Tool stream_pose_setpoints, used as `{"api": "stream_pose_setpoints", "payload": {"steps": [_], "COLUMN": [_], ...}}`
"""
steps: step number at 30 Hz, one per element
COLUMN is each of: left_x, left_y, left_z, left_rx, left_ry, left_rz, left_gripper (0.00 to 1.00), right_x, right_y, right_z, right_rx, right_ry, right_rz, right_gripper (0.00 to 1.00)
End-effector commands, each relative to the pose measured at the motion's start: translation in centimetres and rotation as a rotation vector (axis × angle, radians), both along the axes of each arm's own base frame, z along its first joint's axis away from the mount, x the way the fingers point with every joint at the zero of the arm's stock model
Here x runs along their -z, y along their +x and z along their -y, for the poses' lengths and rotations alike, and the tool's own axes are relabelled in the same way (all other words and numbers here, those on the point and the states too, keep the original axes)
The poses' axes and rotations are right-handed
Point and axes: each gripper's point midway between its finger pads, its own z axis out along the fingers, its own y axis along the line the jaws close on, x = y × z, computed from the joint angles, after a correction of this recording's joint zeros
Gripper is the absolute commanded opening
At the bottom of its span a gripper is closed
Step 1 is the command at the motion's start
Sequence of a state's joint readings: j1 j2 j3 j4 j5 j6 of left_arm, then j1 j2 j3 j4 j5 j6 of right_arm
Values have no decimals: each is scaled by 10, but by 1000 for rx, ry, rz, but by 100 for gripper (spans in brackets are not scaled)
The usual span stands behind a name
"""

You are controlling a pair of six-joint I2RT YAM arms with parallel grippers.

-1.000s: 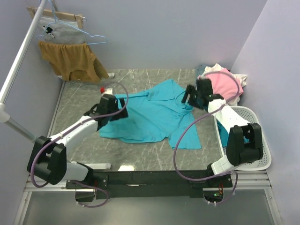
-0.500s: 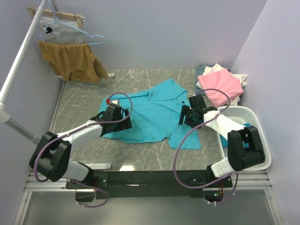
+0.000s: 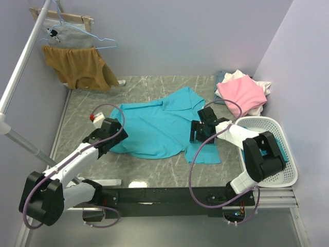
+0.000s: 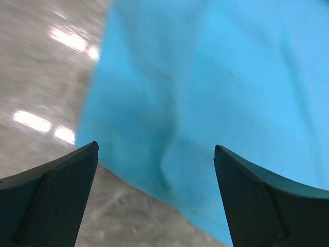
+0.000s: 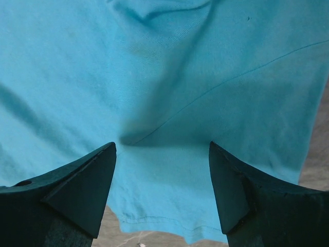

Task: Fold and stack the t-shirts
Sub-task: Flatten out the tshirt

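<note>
A turquoise t-shirt (image 3: pixel 157 126) with a small collar lies spread on the grey marble table (image 3: pixel 85 110). My left gripper (image 3: pixel 117 138) is open and empty just above the shirt's lower left edge. In the left wrist view (image 4: pixel 154 154) the shirt (image 4: pixel 216 77) fills the right and its edge runs between the fingers. My right gripper (image 3: pixel 197 132) is open and empty over the shirt's right side. In the right wrist view (image 5: pixel 162 149) the shirt (image 5: pixel 164 72) and its stitched hem lie between the fingers. A pink t-shirt (image 3: pixel 241 93) tops a pile with white cloth (image 3: pixel 261 85) at the back right.
A white mesh basket (image 3: pixel 290 172) stands at the right with teal cloth (image 3: pixel 281 141) inside. A mustard-brown garment (image 3: pixel 77 67) and a grey garment (image 3: pixel 64 32) hang at the back left by a slanted white rail (image 3: pixel 20 67). Lilac walls close in the table.
My left gripper has drawn back left and nearer, to the shirt's lower left edge. My right gripper has come down from near the pink pile onto the shirt's right side.
</note>
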State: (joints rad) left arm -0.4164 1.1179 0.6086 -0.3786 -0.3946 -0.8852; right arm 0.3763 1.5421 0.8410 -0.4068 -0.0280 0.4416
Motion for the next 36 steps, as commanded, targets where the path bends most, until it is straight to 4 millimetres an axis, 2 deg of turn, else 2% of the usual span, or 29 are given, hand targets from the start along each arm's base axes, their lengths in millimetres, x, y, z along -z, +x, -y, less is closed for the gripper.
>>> {"api": "stream_pose_setpoints", "payload": {"steps": [1,2,5,11,14,17,19,20,21,23,24,25,26,28,29,31,32,34,35,36], "left_x": [4,6,12,18,35,42,45,47,48,48,47,44,38,28,15,9,-3,-9,-21,-24], "left_y": [5,9,15,40,46,52,53,52,52,52,51,52,55,59,67,65,74,68,71,67], "left_z": [-39,-48,-51,-44,-40,-35,-30,-29,-28,-29,-30,-30,-31,-33,-33,-40,-40,-39,-43,-50], "left_rx": [-118,-147,-137,-67,-40,-13,15,19,22,26,28,32,38,53,64,99,104,111,104,101], "left_ry": [26,25,24,6,3,-17,-37,-40,-45,-42,-36,-45,-46,-45,-52,-38,-31,-42,-23,20], "left_rz": [21,26,19,6,-50,-64,-62,-68,-72,-77,-84,-80,-67,-60,-42,-84,-77,-102,-81,-101], "left_gripper": [100,99,99,100,99,99,88,77,41,12,1,1,1,1,1,1,1,1,1,1], "right_x": [-7,-6,-8,-7,-5,-6,-6,-4,-2,10,14,20,22,26,26,31,30,34,36,39], "right_y": [15,16,19,20,19,19,19,17,17,8,4,-5,-7,-22,-29,-52,-58,-80,-90,-102], "right_z": [-9,-9,-10,-10,-6,-1,4,4,6,7,8,9,11,9,8,7,6,0,-7,-10], "right_rx": [-43,-45,-53,-66,-62,-40,-23,-24,-20,-25,-28,-29,-24,-12,-12,-22,-25,-25,-35,-15], "right_ry": [5,6,10,-2,-16,-24,-18,-14,-17,-29,-29,-34,-47,-25,-19,-60,-72,-73,-47,-47], "right_rz": [42,40,45,48,45,56,56,49,38,-24,-50,-87,-96,-143,-159,-219,-219,-257,-279,-305], "right_gripper": [79,79,79,80,80,80,80,80,79,77,73,66,46,35,34,34,34,34,32,30]}}
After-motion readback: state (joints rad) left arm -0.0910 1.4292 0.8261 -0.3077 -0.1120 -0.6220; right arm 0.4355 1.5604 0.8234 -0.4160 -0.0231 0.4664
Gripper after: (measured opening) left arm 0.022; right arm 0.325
